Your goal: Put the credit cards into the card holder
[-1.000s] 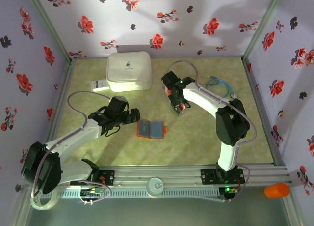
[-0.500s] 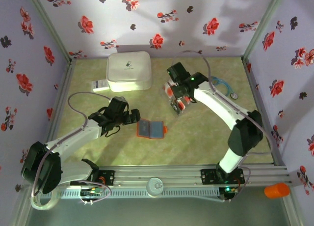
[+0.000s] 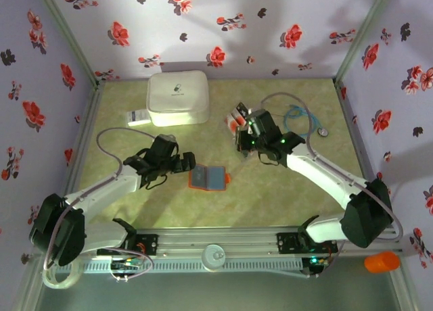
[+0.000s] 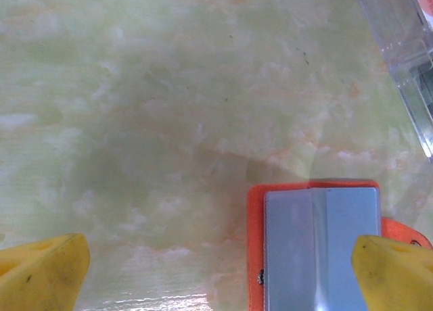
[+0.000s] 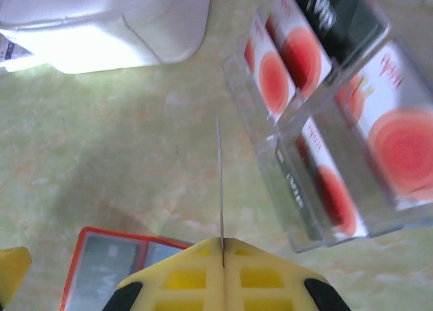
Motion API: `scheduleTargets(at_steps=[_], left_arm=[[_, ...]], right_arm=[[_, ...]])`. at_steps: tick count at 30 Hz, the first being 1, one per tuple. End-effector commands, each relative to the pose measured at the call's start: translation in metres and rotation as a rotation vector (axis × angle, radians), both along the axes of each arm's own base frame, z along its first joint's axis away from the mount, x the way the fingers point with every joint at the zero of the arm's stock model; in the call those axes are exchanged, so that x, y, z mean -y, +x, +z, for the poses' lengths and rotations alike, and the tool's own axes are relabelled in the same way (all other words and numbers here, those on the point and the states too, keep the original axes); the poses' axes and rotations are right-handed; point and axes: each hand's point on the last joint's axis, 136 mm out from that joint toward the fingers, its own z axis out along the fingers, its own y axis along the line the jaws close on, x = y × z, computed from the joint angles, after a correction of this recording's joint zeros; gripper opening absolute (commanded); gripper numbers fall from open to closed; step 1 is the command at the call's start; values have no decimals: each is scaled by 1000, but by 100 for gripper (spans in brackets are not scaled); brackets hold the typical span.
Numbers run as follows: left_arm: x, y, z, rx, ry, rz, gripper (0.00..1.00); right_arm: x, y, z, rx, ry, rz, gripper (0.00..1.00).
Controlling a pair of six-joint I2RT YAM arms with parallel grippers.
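Note:
The orange-red card holder (image 3: 208, 178) lies open on the table, its bluish-grey inside up (image 4: 318, 250) (image 5: 115, 270). My right gripper (image 3: 245, 140) (image 5: 222, 242) is shut on one credit card (image 5: 220, 182), seen edge-on and sticking straight out of the pads. It hangs between the holder and a clear box (image 3: 238, 118) (image 5: 325, 122) that stores several more credit cards. My left gripper (image 3: 177, 163) (image 4: 216, 274) is open just left of the holder. One yellow fingertip (image 4: 396, 270) is over the holder's right edge and the other (image 4: 40, 274) is over bare table.
A big white rounded case (image 3: 178, 97) (image 5: 101, 20) stands at the back, with a white barcode label (image 3: 139, 117) to its left. A blue stethoscope (image 3: 298, 115) lies at the back right. An orange cylinder (image 3: 381, 261) sits outside the frame at the near right.
The right arm's elbow has swung out to the right and dropped low, while its gripper stays by the clear box with the card in it. The left arm has not moved.

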Motion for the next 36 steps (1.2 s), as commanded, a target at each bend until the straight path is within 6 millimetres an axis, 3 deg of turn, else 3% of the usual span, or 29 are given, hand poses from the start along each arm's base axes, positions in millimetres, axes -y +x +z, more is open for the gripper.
scheduleTargets(at_steps=[1,8,17,36], left_arm=[[7,-2,-4,14,51,-51,100],[14,-6,-11,44,160,-102,100],[25,-12,-22,60,286,-159,100],[-11,-23,-53,17,430,-96,100]], right_arm=[[-19,-2,20,53,215,-68,0],[-31,-25,-3,32,322,-54,0],[-61,-35,-39,-80,485,8,0],[-85,-54,-81,-165,536,76,0]])
